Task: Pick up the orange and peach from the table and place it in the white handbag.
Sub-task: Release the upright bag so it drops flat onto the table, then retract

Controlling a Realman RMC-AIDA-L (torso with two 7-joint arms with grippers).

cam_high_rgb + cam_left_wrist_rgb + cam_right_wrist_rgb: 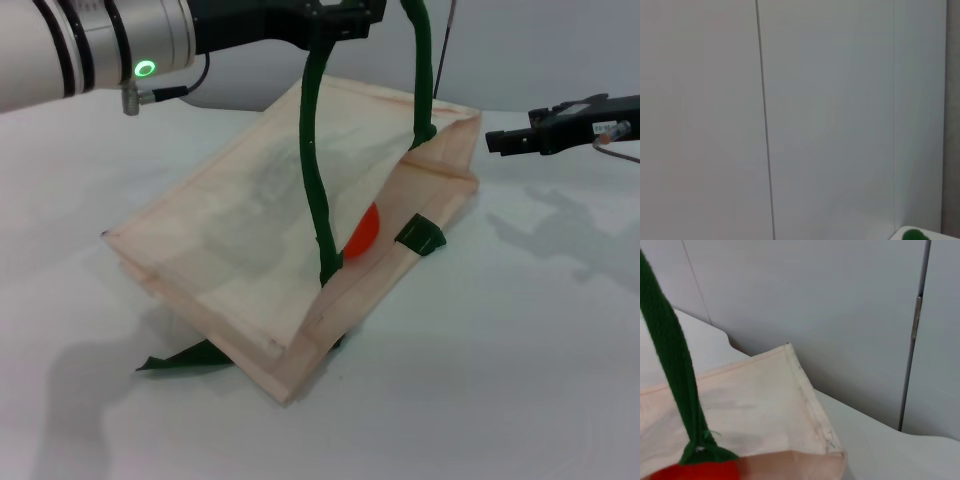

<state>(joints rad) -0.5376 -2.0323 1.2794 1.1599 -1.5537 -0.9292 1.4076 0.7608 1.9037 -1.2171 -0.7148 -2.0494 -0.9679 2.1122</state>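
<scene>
Bag [250, 250]: upper handle [312, 150] hoisted by left gripper [335, 22] — mouth held open for loading; fingers unclear. Orange [362, 232] inside the mouth. Peach unseen. Right gripper [500, 141] — hovering beside the bag, open.

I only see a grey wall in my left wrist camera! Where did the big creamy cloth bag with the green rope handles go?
Observer: The white handbag lies tilted on the white table. Its green handles run up to the left gripper.
Operator: Is the orange-red toy fruit inside?
Observer: Yes, the orange shows in the bag's open mouth.
Operator: And the pink peach?
Observer: No view shows it. The right gripper hovers beside the bag, apart from it.
</scene>
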